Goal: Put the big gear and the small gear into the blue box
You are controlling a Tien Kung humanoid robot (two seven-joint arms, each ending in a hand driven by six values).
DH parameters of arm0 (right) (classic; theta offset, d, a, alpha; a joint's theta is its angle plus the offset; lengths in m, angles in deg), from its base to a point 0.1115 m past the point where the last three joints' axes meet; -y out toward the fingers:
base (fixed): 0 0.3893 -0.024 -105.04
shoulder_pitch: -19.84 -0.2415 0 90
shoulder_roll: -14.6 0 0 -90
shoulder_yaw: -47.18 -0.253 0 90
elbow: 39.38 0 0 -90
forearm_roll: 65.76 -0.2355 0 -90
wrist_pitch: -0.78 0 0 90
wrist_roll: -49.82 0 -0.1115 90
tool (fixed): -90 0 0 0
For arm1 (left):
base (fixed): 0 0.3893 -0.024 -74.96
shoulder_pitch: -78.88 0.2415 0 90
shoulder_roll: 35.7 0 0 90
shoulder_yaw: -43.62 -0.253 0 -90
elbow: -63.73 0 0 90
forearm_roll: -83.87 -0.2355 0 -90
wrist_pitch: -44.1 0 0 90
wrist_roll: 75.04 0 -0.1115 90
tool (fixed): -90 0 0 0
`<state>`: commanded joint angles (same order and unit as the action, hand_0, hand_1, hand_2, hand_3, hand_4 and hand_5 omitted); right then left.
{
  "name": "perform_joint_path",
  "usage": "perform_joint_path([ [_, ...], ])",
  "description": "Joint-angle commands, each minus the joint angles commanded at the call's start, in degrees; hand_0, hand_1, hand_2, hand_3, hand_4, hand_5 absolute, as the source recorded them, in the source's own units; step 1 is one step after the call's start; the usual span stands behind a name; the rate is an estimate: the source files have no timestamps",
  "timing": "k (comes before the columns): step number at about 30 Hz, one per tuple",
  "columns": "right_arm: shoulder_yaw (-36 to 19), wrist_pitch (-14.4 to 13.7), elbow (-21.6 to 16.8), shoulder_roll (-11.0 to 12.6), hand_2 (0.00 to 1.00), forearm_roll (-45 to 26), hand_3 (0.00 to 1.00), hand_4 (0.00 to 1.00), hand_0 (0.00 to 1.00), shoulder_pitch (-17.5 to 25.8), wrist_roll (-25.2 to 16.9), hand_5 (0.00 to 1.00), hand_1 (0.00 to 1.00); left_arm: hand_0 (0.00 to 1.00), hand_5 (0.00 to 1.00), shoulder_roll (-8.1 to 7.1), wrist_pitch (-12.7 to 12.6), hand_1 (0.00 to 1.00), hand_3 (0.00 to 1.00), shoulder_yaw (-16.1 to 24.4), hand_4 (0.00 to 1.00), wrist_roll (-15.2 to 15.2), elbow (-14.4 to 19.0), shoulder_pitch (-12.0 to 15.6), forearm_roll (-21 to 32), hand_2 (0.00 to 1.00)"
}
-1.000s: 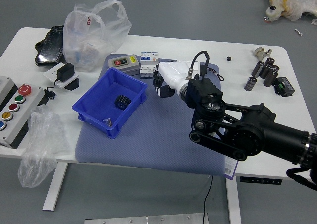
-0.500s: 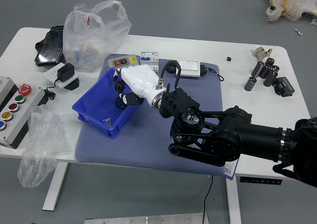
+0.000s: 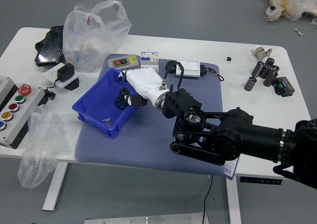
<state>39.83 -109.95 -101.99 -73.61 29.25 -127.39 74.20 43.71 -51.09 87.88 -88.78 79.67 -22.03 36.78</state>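
across the middle of the white table (image 3: pixel 252 135), a blue-grey mat (image 3: pixel 163 144) is seen in the head view, with the blue box (image 3: pixel 94 124) set on its left part. over the far right side of the box, the robot's right hand (image 3: pixel 144 83) is held, palm side down, its white back turned up. its fingers are parted from the thumb (image 3: pixel 137 100), and the grasp is shown released. below the hand, inside the box, a dark gear (image 3: pixel 120 104) is seen; just beyond it, a smaller dark piece (image 3: pixel 124 91) is partly covered (whether that is the other gear cannot be told). nearer in the box, a small shiny part (image 3: pixel 107 121) is laid on the floor.

at the mat's far edge, a grey device (image 3: pixel 124 62) and a small white carton (image 3: pixel 149 59) are placed side by side, with a white module (image 3: pixel 190 69) farther right. on the far left, a clear plastic bag (image 3: pixel 91 40) is stood beside a black packet (image 3: pixel 49 48); nearer, a button panel (image 3: pixel 15 117) is set. on the right, dark cylinders (image 3: pixel 257 69) are grouped near a green and black component (image 3: pixel 284 87).
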Motion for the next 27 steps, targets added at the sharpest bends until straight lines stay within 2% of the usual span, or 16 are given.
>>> perform_joint_path([
  [6, -0.7, -0.3, 0.0, 0.2, 0.896, -0.3, 0.915, 0.719, 0.65, 0.4, -0.3, 0.238, 0.766, 0.631, 0.514, -0.03, 0.0, 0.475, 0.713, 0.0, 0.752, 0.0, 0.0, 0.0, 0.0, 0.534],
  [11, -4.6, -2.1, -0.8, 1.5, 0.864, -0.1, 0.894, 0.743, 0.63, 1.6, -1.2, 0.278, 0.755, 0.63, 0.514, 0.03, 0.0, 0.475, 0.713, -0.1, 0.752, 0.1, 0.0, -0.1, 0.2, 0.535],
  [14, -8.2, -3.7, -2.1, 3.6, 0.864, -0.2, 0.894, 0.743, 0.63, 3.4, -2.4, 0.278, 0.755, 0.63, 0.514, 0.07, -0.1, 0.475, 0.713, -0.5, 0.752, 0.3, -0.1, 0.0, 0.7, 0.535],
  [16, -10.5, -4.6, -3.3, 5.0, 0.824, -0.2, 0.86, 0.733, 0.611, 4.9, -3.4, 0.285, 0.735, 0.631, 0.513, 0.1, -0.2, 0.474, 0.712, -0.7, 0.752, 0.4, -0.1, 0.1, 1.1, 0.534],
  [18, -13.6, -5.7, -5.3, 7.0, 0.824, -0.3, 0.86, 0.733, 0.611, 7.1, -5.2, 0.285, 0.735, 0.631, 0.513, 0.17, -0.2, 0.474, 0.712, -0.9, 0.752, 0.5, -0.1, 0.2, 1.4, 0.534],
  [21, -18.7, -7.3, -8.5, 10.2, 0.824, -2.4, 0.86, 0.733, 0.611, 10.7, -8.7, 0.285, 0.735, 0.631, 0.513, 0.26, -0.3, 0.474, 0.712, -1.2, 0.752, 0.7, -0.2, 0.4, 2.0, 0.534],
  [22, -20.6, -7.7, -9.5, 11.2, 0.806, -3.4, 0.846, 0.743, 0.683, 12.1, -10.1, 0.34, 0.747, 0.63, 0.511, 0.29, -0.3, 0.475, 0.712, -1.3, 0.751, 0.8, -0.2, 0.4, 2.2, 0.534],
  [26, -28.0, -8.7, -13.1, 14.5, 0.806, -7.9, 0.846, 0.743, 0.683, 17.5, -16.0, 0.34, 0.747, 0.63, 0.511, 0.35, -0.4, 0.475, 0.712, -1.9, 0.751, 1.3, -0.3, 0.5, 3.1, 0.534],
  [27, -29.8, -8.7, -13.8, 15.1, 0.799, -9.1, 0.84, 0.757, 0.719, 18.9, -17.6, 0.401, 0.754, 0.631, 0.51, 0.37, -0.4, 0.475, 0.71, -2.0, 0.75, 1.4, -0.3, 0.5, 3.3, 0.534],
])
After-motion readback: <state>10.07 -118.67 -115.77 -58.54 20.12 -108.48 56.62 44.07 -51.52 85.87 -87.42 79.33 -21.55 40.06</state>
